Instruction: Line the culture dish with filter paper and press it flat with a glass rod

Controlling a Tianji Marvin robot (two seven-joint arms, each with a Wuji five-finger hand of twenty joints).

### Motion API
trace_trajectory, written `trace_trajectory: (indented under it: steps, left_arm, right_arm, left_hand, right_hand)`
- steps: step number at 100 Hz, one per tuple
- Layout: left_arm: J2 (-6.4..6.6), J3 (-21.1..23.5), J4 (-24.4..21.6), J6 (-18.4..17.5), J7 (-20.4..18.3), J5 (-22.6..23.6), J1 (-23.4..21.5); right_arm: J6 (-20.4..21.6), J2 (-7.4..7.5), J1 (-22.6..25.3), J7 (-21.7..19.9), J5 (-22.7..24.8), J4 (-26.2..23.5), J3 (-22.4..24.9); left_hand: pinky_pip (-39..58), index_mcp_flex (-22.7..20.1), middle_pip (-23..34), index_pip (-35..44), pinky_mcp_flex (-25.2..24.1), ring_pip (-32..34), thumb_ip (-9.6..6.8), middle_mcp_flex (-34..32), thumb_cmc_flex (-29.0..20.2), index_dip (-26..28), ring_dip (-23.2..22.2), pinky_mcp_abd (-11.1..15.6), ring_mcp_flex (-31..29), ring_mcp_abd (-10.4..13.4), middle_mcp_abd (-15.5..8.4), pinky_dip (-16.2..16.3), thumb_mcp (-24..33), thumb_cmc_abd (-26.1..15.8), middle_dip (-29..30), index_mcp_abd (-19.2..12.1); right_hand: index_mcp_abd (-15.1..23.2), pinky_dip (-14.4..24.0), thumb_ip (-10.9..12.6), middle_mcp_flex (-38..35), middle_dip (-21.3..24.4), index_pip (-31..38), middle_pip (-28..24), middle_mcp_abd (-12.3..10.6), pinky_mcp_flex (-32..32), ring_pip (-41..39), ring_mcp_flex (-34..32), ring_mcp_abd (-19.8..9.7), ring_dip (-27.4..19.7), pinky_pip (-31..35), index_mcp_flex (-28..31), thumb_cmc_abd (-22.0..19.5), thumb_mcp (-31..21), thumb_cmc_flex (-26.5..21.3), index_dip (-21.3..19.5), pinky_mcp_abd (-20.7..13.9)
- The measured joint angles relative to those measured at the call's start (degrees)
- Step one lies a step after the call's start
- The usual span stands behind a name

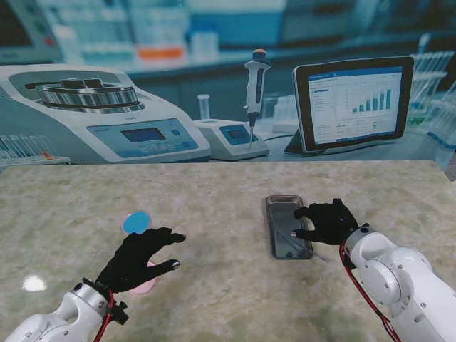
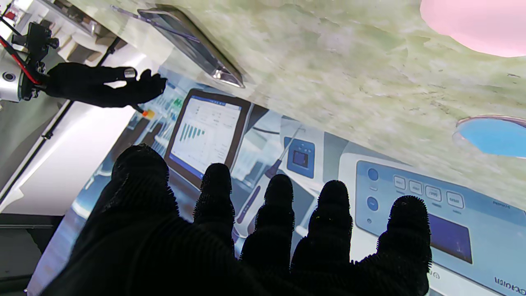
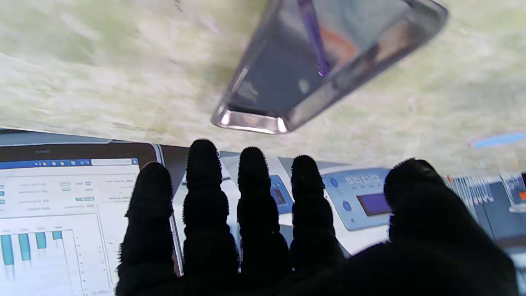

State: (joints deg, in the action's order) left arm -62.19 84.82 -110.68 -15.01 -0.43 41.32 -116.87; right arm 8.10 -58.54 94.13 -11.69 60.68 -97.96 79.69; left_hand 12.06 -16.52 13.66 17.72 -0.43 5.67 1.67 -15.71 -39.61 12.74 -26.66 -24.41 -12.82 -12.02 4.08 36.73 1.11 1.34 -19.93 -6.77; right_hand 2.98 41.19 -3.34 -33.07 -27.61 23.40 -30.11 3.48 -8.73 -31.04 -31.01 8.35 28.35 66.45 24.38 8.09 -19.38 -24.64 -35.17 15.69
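1. Left hand (image 1: 139, 260): empty, fingers spread, above pink filter paper (image 1: 146, 283); blue culture dish (image 1: 137, 222) just beyond it, farther from me.
2. Right hand (image 1: 329, 221): empty, fingers apart, over metal tray's (image 1: 279, 203) right edge.
3. Glass rod (image 3: 313, 37): lying inside tray.

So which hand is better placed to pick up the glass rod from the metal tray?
The right hand: it hovers open at the metal tray holding the glass rod. The left hand, also open, sits across the table by the pink filter paper.
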Motion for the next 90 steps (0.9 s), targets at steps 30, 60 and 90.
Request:
trace_trajectory:
  steps: [30, 60, 90]
  left_arm:
    - [-0.02, -0.7, 0.0, 0.4, 0.3, -0.8, 0.1]
    - [-0.07, -1.3, 0.0, 0.4, 0.6, -1.5, 0.0]
    - [-0.22, -1.8, -0.1, 0.5, 1.7, -1.6, -0.6]
  right_arm:
    - [-2.7, -1.08, 5.0, 0.9, -7.3, -8.3, 0.2]
    - [-5.1, -1.77, 8.4, 6.7, -10.2, -12.5, -3.8]
    - [-5.6, -3.01, 10.5, 13.8, -13.4, -13.5, -9.4]
  left_hand:
    - [0.0, 0.6, -0.5, -2.3, 0.0, -0.2, 0.0, 0.8, 0.0, -1.4, 0.4, 0.7, 0.6, 0.5, -0.7, 0.0, 0.0, 0.0, 0.7, 0.0]
    - [-0.2, 1.9, -0.9, -3.0, -1.0, -0.5, 0.0, 3.1, 0.0, -1.9, 0.4, 1.5, 2.3, 0.7, -1.3, 0.0, 0.0, 0.0, 1.2, 0.0]
    - [-0.4, 4.1, -5.4, -5.1, -3.1, -1.3, 0.0, 4.4, 0.0, -3.3, 1.2, 3.6, 5.8, 2.9, -2.8, 0.0, -0.1, -0.1, 3.0, 0.0]
  right_hand:
    - [0.9, -9.5, 0.5, 9.7, 7.1, -2.7, 7.4, 0.0, 8.1, 12.0, 8.9, -0.9, -7.4, -13.8, -10.6, -1.4, 1.7, -2.1, 3.5, 1.3]
    - [2.9, -11.6, 1.0, 15.5, 8.1, -3.3, 8.6, -0.3, 11.9, 15.4, 14.9, -1.5, -9.1, -18.6, -14.8, -2.6, 2.3, -2.8, 4.1, 1.1]
    - [6.0, -14.7, 1.5, 21.5, 10.7, -19.4, 12.6, -1.7, 14.7, 19.6, 20.3, -1.7, -12.4, -24.2, -17.6, -3.5, 3.0, -4.0, -1.2, 0.4]
